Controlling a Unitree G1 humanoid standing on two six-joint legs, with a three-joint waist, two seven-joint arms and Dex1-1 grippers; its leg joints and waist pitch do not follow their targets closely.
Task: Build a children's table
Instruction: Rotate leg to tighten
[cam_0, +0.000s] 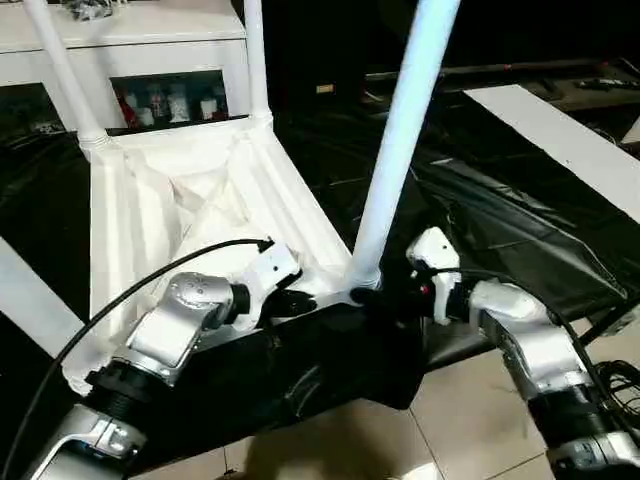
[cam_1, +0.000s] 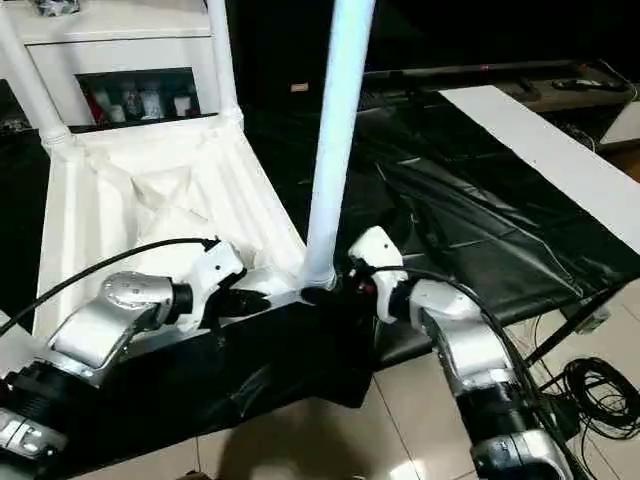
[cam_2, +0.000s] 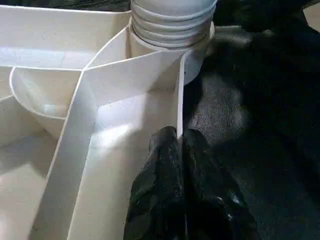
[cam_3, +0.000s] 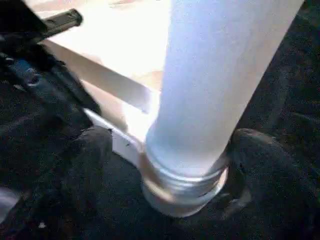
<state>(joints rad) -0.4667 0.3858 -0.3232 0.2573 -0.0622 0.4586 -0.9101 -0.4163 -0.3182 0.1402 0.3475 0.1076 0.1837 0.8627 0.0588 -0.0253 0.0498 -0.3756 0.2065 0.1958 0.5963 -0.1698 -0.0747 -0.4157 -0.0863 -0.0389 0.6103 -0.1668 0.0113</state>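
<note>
1. White plastic tabletop (cam_0: 130, 210) lies upside down on the black-covered surface (cam_0: 520, 220), ribbed underside up. You see two legs standing in its far corner sockets: far-left leg (cam_0: 62, 70) and far-right leg (cam_0: 255, 60).

2. Third leg (cam_0: 400, 140) stands in the near corner socket on your right side, its long axis close to upright and leaning slightly. Its ringed base sits at the socket mouth in the left wrist view; you cannot tell from here whether it is fully home.

3. Left gripper (cam_2: 177, 150): fingers pressed together, pinching the thin rim wall of the tabletop just short of that socket. Judged role: holding the top steady.

4. Right gripper (cam_3: 165, 170): fingers spread wide, one on each side of the leg's base, flanking it. You cannot tell whether the pads touch the tube.

5. Key relation: the leg rises straight up between the right fingers, its axis crossing their line at a right angle. The right arm is the nearer one to the leg; the left is beside it on the rim.

6. Judgement: the next move likely calls for closing on the base and pressing or twisting along the leg's axis. Risk: a sideways push could tip the leg out of the socket.

7. Fourth corner, near left, lies behind the left forearm; no leg rises there.
</note>
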